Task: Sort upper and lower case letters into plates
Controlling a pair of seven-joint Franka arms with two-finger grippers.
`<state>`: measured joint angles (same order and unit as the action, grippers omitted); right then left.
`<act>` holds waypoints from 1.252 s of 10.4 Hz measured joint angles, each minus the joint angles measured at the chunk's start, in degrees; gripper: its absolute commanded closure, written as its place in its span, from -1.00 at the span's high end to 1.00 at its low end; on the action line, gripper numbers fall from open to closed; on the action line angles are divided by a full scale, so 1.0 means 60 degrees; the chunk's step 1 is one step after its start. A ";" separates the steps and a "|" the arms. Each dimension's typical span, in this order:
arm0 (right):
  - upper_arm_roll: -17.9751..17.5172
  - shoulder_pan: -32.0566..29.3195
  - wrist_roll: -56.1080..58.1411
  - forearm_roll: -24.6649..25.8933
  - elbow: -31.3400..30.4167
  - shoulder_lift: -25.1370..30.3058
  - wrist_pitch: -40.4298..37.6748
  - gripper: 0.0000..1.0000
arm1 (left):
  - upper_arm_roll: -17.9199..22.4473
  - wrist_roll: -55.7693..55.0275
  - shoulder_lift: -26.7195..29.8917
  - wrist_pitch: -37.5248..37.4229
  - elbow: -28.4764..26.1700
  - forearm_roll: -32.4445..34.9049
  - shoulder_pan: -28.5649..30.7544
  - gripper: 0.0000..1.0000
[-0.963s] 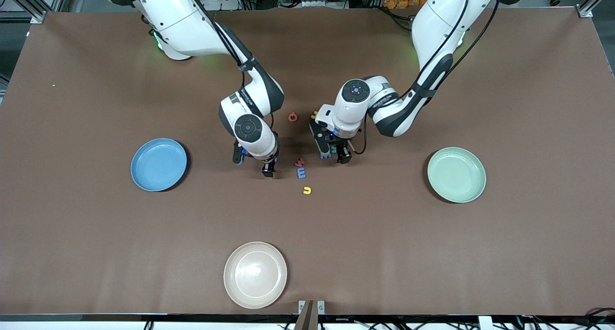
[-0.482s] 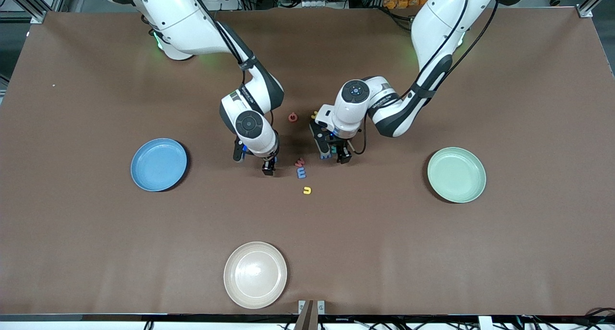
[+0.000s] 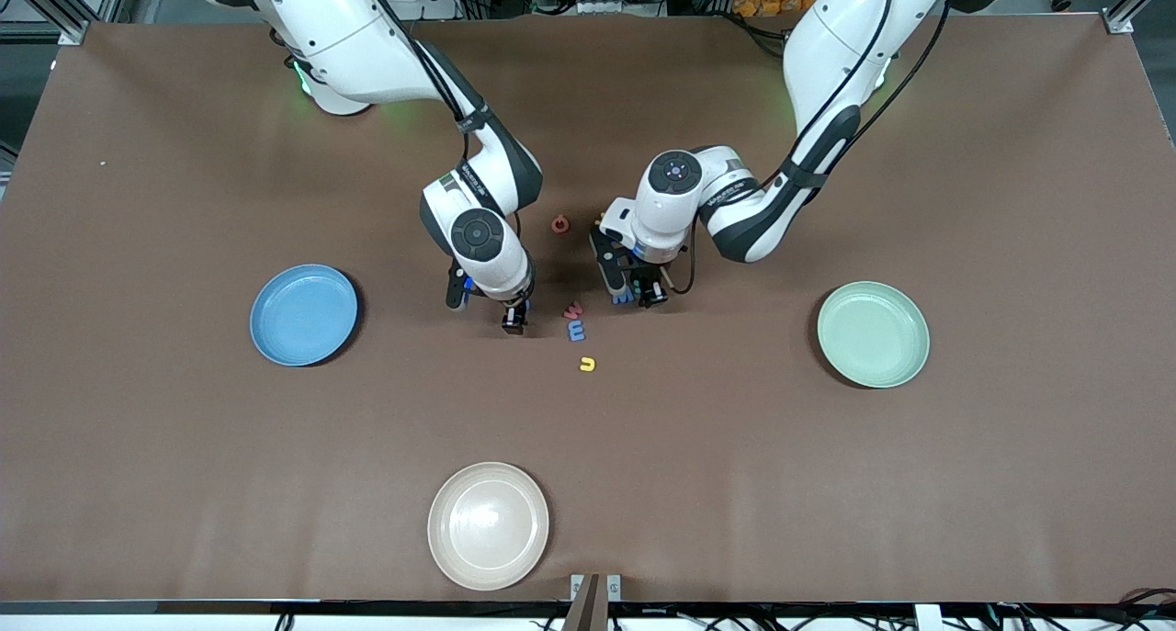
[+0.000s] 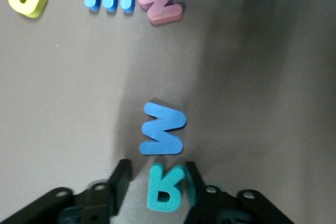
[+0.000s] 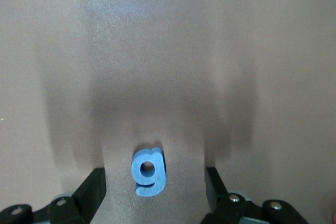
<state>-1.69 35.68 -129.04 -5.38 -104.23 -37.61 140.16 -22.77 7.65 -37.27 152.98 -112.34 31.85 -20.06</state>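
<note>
Meanwhile, the sky blue plate (image 3: 304,315) sits toward the right arm's end. Beside it, the right gripper (image 5: 155,184) stands apart around a blue g (image 5: 149,172), not touching. The left gripper (image 4: 154,188) is closing around a teal R (image 4: 164,188) beside a blue M (image 4: 163,136). The mint plate (image 3: 873,333) lies toward the left arm's end.
</note>
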 measured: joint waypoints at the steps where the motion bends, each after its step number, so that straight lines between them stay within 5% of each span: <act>1: 0.0002 0.0000 -0.0002 0.0002 -0.0015 0.0008 0.0050 0.44 | 0.0011 -0.0016 0.0057 -0.0004 0.0042 0.0045 0.0055 -1.00; 6: -0.0017 0.0002 -0.0002 0.0035 -0.0236 0.0093 0.0332 0.40 | 0.0137 -0.0016 0.0429 -0.0549 0.0287 0.0045 0.1437 -1.00; 11: -0.0058 0.0010 -0.0012 0.0159 -0.0376 0.0199 0.0333 -0.24 | 0.0125 -0.0070 0.2168 -0.3115 0.0600 -0.1697 0.2436 -1.00; 13: -0.0084 0.0013 -0.0030 0.0188 -0.0447 0.0254 0.0321 -0.76 | 0.0159 -0.0099 0.2687 -0.4863 0.1210 -0.2043 0.2986 -1.00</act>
<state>-2.20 35.76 -129.22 -4.25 -106.91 -36.08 142.09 -21.81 7.05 -21.15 123.80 -105.08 19.60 -2.14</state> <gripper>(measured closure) 0.542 0.714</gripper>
